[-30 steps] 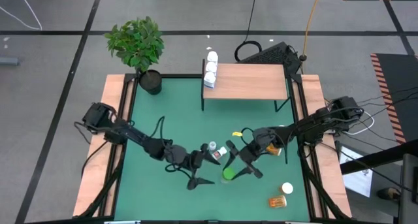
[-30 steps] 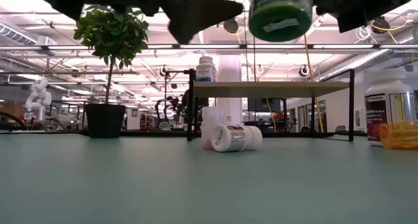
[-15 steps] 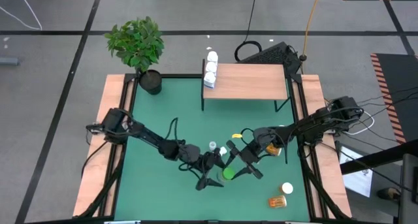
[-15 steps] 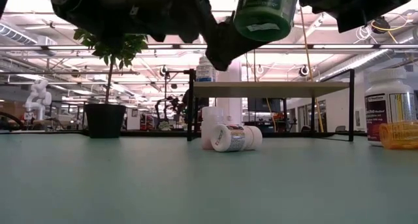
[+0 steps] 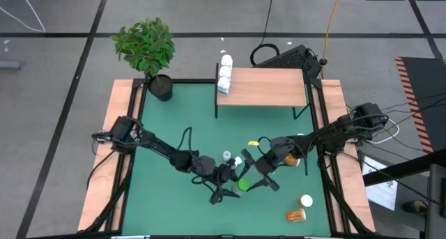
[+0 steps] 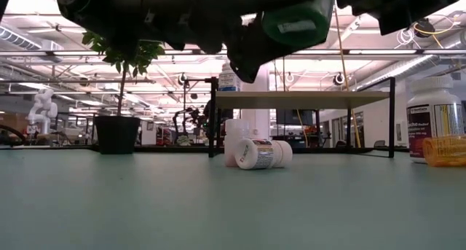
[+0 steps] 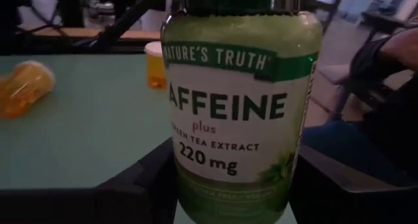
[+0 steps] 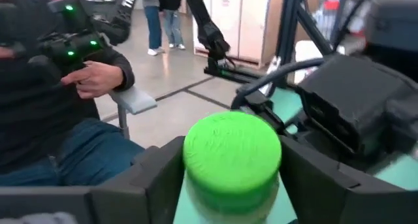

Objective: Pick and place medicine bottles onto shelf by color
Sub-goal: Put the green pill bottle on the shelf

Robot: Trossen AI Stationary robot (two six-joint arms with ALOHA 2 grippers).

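Above the bench's front middle, the left pincer [image 5: 233,183] and the right pincer [image 5: 249,178] meet at the green-capped bottle [image 5: 242,185], held in the air: the left pincer's fingers [image 7: 140,185] flank its labelled body and the right pincer's flank its green cap [image 8: 232,155], though I cannot tell whether either is clamped tight. Outward, one white bottle stands and another lies on its side at mid-bench, an amber bottle [image 5: 296,214] and a white-capped bottle [image 5: 306,201] sit near the front right corner, and three white bottles [image 5: 224,72] stand along the left end of the shelf [image 5: 268,86] at the back edge.
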